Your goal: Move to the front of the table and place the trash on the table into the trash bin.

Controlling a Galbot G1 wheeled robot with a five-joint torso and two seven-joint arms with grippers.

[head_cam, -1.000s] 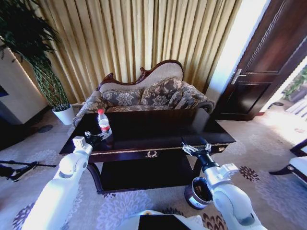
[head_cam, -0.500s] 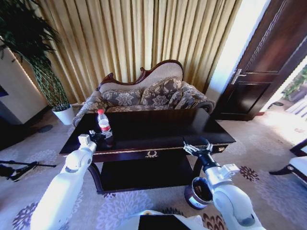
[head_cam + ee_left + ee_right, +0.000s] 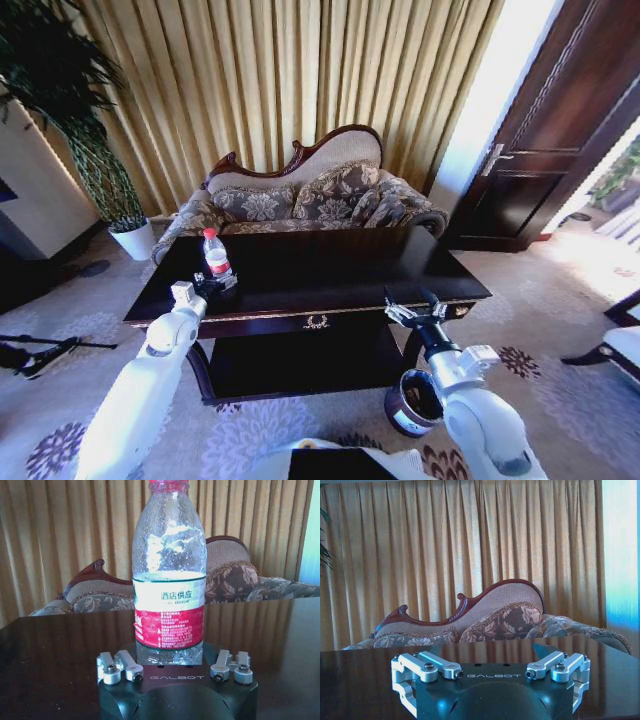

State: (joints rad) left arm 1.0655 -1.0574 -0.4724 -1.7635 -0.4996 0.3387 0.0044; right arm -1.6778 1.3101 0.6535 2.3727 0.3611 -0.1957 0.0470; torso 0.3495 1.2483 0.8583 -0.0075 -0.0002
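A clear plastic bottle with a red cap and a red-white label stands upright near the left end of the dark glossy table. My left gripper hovers over the table's front left edge, right in front of the bottle, and it is open. In the left wrist view the bottle stands just beyond the gripper, centred between the spread fingers. My right gripper hangs open by the table's front right edge, holding nothing. The small dark trash bin sits on the carpet below the right arm.
A patterned carved-wood sofa stands behind the table, in front of gold curtains. A white plant pot is at the far left and a dark door at the right. The table has a low shelf under the drawer.
My left gripper has moved forward and to the right, closing in on the bottle. The right gripper has shifted only slightly. The bottle has not moved.
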